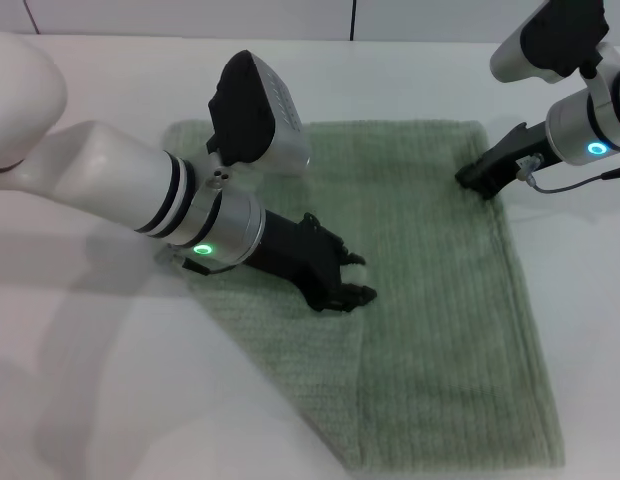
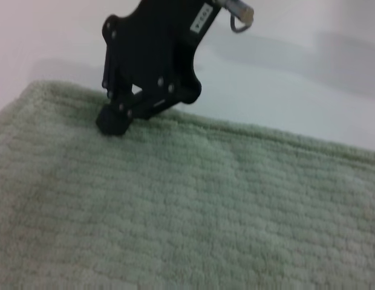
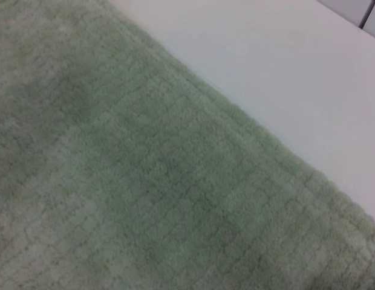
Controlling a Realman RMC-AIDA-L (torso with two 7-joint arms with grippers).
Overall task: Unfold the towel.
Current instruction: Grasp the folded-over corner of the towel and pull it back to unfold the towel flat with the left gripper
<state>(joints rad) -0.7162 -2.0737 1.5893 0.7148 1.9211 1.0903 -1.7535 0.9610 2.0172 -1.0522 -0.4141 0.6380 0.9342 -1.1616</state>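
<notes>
- While the left gripper (image 1: 356, 277) reaches low over the one towel (image 1: 430, 330), fingers wide apart, nothing held.
- Right gripper (image 1: 477, 181) presses the towel's far right corner; its fingers are nearly shut.

A plain white table (image 1: 590, 330) spreads out on every side of the jaws, smooth and matte (soft grey shadows lie on it). Beyond the jaws, at its far edge, stands a pale wall (image 1: 290, 18) crossed by thin dark seams.
</notes>
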